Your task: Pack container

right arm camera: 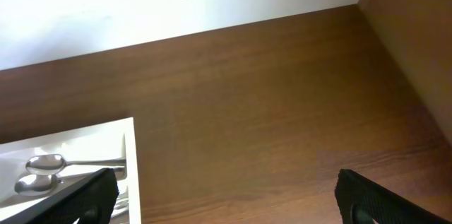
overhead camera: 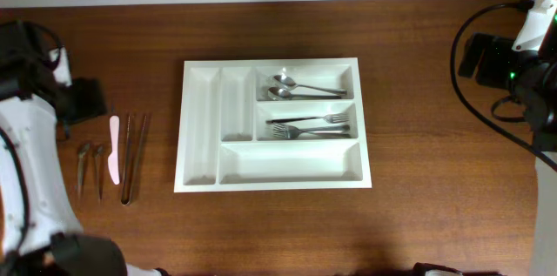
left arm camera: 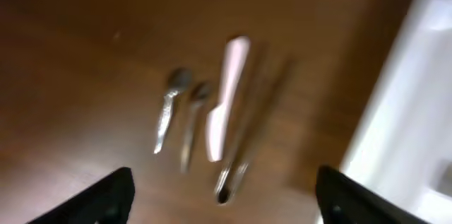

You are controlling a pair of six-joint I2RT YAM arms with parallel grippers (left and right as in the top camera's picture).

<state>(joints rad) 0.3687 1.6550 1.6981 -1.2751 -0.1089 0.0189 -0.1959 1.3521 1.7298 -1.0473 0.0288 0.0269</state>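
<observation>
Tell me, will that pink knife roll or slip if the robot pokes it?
Probably not roll: the pink knife lies flat. It looks like smooth plastic, so likely light and apt to slide on the wooden table.

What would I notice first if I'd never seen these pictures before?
The big white tray in the middle of the brown table grabs the eye, with two spoons in its top right compartment and two forks just below. Left of it, a pink knife, long metal tongs and two little teaspoons lie loose.
</observation>
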